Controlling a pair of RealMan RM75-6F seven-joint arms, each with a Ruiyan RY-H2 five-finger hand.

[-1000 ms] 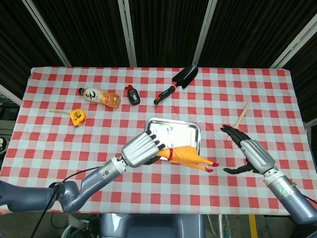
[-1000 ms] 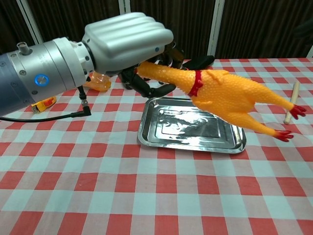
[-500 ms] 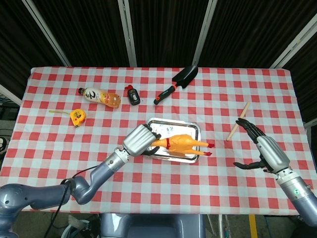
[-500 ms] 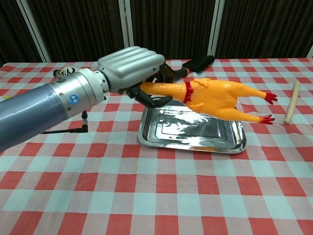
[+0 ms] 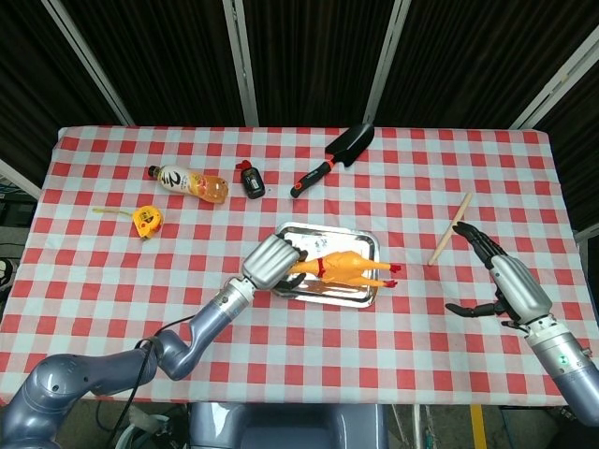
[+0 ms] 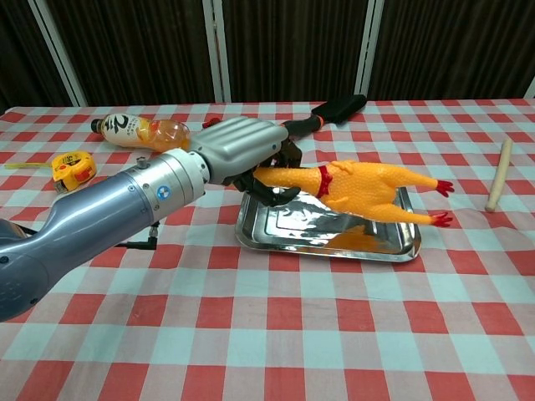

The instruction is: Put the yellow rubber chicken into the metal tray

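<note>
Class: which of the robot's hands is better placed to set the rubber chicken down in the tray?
Left. The left hand already holds the rubber chicken above the metal tray; the right hand is empty, off to the side.

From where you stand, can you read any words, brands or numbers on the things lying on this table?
"2": large dark figure on the white label of the drink bottle; the smaller print beside it is too blurred to read.
Round blue mark on the left arm's wrist: a logo, too small to read.
Yellow tape measure: its label is unreadable.
Small black device: nothing legible.
</note>
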